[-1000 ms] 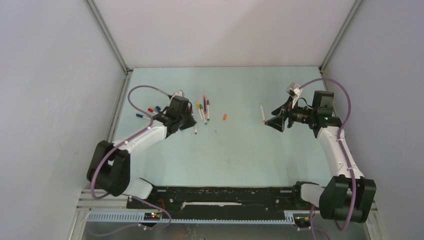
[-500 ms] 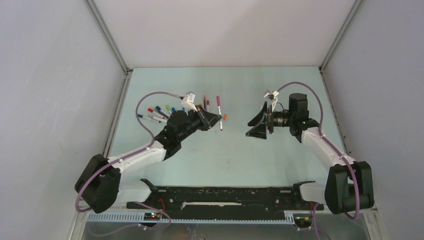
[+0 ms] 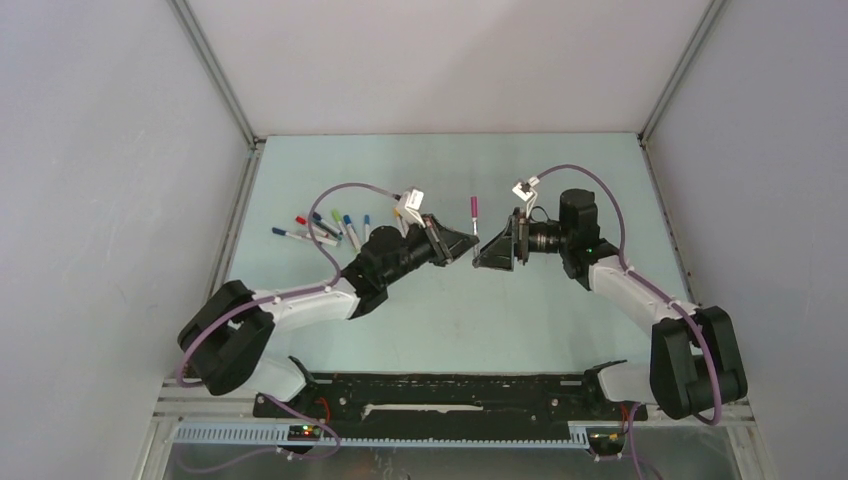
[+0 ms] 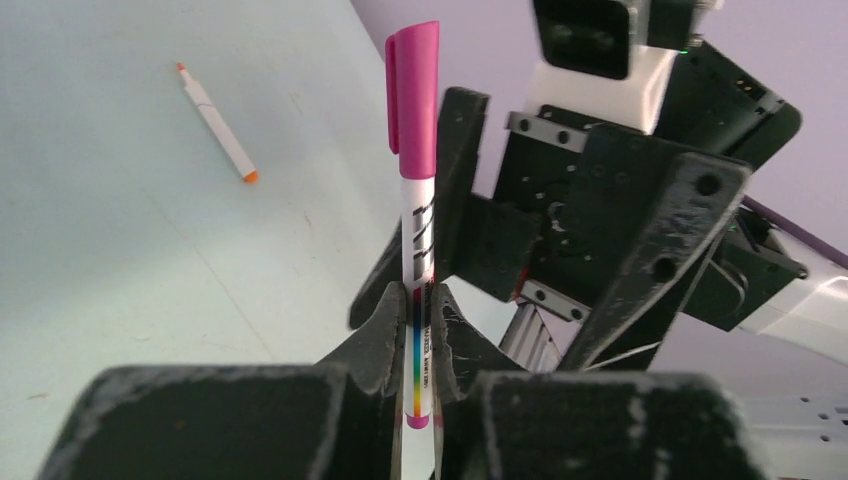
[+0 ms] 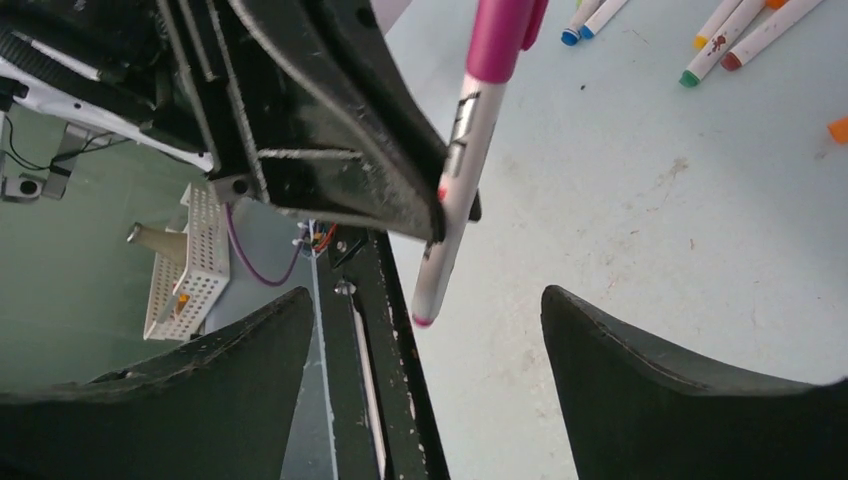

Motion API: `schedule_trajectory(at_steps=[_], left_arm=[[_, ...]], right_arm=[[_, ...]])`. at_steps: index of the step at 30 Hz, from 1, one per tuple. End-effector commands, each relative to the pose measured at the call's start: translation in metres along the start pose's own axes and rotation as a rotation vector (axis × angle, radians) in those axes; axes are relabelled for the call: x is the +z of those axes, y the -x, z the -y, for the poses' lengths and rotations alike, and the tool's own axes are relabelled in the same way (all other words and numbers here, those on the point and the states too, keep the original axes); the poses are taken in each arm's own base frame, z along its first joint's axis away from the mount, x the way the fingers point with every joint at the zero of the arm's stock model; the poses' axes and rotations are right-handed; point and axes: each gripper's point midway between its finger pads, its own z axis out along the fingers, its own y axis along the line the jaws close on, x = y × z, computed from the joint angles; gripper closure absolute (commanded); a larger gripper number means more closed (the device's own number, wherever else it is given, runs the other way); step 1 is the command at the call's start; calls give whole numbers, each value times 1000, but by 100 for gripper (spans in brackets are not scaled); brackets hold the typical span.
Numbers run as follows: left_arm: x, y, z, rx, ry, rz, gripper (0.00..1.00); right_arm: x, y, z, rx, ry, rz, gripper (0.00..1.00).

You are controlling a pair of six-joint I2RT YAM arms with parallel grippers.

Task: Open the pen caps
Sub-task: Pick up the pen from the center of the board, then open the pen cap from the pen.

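Above the middle of the pale green table (image 3: 450,310), a magenta pen cap (image 4: 413,95) sits pushed onto one end of a white pen (image 4: 417,260), which is held nearly level in the air. The left gripper (image 4: 413,320) pinches the pen's barrel, its fingers drawn narrow and tight against it, and the pen's pink other end pokes out just beyond them. The right gripper (image 3: 494,252) faces it from the opposite side, very near, with its fingers spread wide and nothing held between them. The overhead view shows the cap reaching just past both grippers toward the back of the table. Well to the left on the table lies a loose cluster of other pens (image 3: 322,226), each with a coloured end in red, blue or green. Another white pen with orange ends (image 4: 215,118) lies flat on the table by itself.
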Motion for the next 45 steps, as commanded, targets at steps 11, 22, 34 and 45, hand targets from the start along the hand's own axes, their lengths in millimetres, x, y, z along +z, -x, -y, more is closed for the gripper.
schedule_trajectory(at_steps=[11, 22, 34, 45], left_arm=[[15, 25, 49, 5, -125, 77, 100], [0, 33, 56, 38, -130, 103, 56], [-42, 64, 59, 119, -160, 150, 7], [-29, 61, 65, 100, -177, 103, 30]], right_arm=[[14, 8, 2, 50, -31, 35, 60], [17, 3, -6, -6, 11, 1, 100], [6, -18, -42, -252, 254, -134, 100], [10, -25, -45, -247, 278, -155, 100]])
